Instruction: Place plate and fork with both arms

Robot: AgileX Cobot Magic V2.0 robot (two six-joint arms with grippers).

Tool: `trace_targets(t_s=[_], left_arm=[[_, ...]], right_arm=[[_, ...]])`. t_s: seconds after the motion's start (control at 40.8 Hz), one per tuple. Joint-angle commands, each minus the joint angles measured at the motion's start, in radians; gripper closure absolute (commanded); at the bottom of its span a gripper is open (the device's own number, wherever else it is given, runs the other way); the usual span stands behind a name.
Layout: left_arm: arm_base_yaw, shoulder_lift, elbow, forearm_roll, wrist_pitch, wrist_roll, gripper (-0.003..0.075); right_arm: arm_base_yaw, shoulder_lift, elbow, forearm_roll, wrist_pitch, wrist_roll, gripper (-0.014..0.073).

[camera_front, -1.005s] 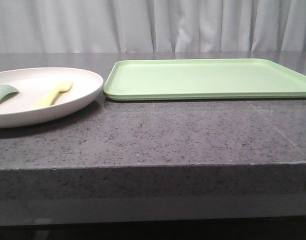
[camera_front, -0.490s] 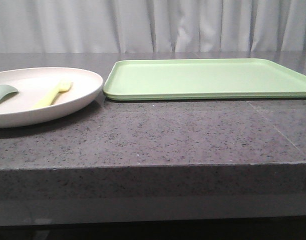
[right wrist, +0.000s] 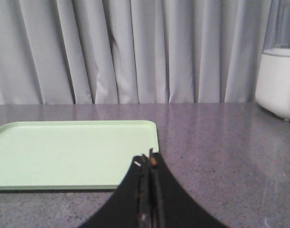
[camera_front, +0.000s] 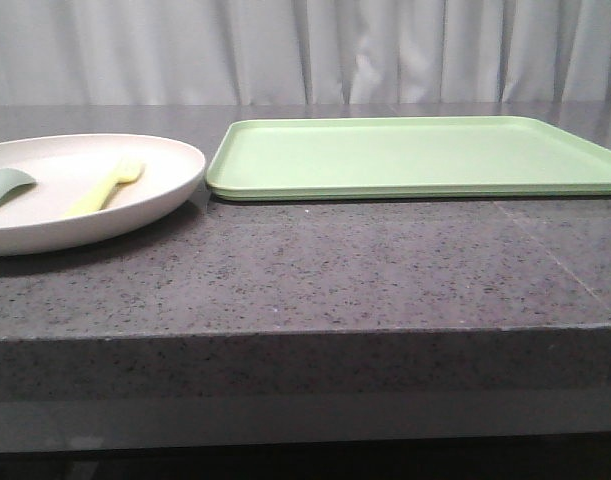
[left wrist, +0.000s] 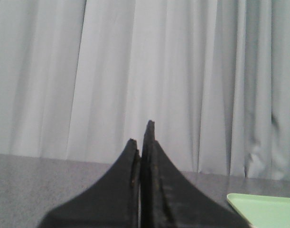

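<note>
The plate [camera_front: 135, 195] sits at the worktop's [camera_front: 315, 270] left, just beside the green tray [camera_front: 415, 155], with the fork [camera_front: 107, 187] lying in it. The left gripper [left wrist: 141, 137] and right gripper [right wrist: 147, 164] each have their fingers pressed together, holding nothing.

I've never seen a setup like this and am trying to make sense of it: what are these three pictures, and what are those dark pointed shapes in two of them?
This is a two-armed table robot. The front view looks forward over a speckled grey stone table. On it sit a large round cream-white plate and, to its right, a flat rectangular light green tray. In the plate lie a small pale yellow plastic fork and a pale grey-green spoon-like utensil.

The other two pictures come from cameras on the robot's wrists. The dark pointed shapes are its hands: the left hand and the right hand, each with fingers pressed together, holding nothing. Both face a grey curtain; the right wrist view also shows the tray and a white container.
</note>
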Motion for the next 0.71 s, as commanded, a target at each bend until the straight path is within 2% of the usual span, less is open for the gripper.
trace_targets(t_s=[0.0,0.123,0.27,0.417,0.613,0.686], left_arm=[[0.002,0.025,-0.122,-0.003,-0.005,-0.007,0.0738],[0.002,0.118,-0.254,0.006,0.146,0.011,0.0738],[0.002,0.284,-0.436,0.107,0.346,0.023,0.0738],[0.002,0.446,-0.562,0.123,0.505,0.023,0.0738],[0.002,0.552,-0.590,0.123,0.503,0.023,0.0738],[0.002,0.559,-0.590,0.123,0.495,0.023,0.0731]], right_arm=[[-0.007,0.032,-0.123,-0.008,0.026,-0.006,0.0662],[-0.007,0.153,-0.288,0.032,0.148,-0.006,0.0662],[-0.007,0.339,-0.463,0.098,0.295,-0.006,0.0662],[-0.007,0.485,-0.543,0.092,0.310,-0.006,0.0662],[-0.007,0.540,-0.545,0.086,0.280,-0.006,0.0657],[-0.007,0.539,-0.545,0.074,0.279,-0.006,0.0624]])
